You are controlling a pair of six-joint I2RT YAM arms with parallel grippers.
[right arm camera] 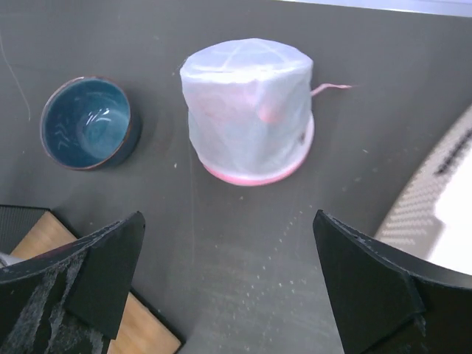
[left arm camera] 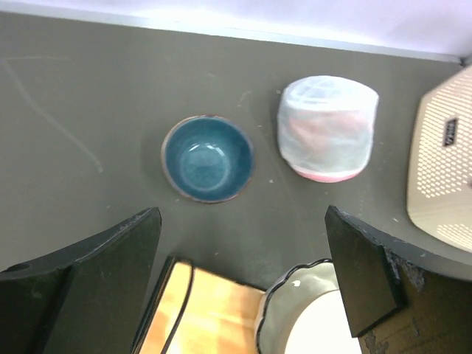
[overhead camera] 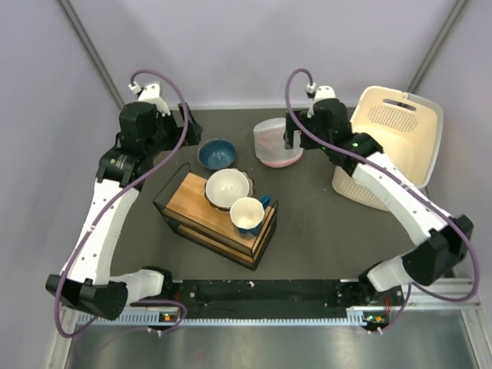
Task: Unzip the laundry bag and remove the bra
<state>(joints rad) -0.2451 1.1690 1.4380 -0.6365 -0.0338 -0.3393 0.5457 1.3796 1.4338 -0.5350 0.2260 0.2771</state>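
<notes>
White-shelled left arm [overhead camera: 94, 231] and right arm [overhead camera: 400, 196] have black joints and looping purple cables [overhead camera: 161, 74].

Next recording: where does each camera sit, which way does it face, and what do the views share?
Top: fixed above and behind the robot, looking down on the table; the left arm and right arm both show.
Left wrist: on the left arm, aimed down at the bowl and bag; the open left claw frames the bottom.
Right wrist: on the right arm, aimed down at the bag; the open right claw frames the bottom.
Shared: both wrist views hold bag, bowl and basket edge.
</notes>
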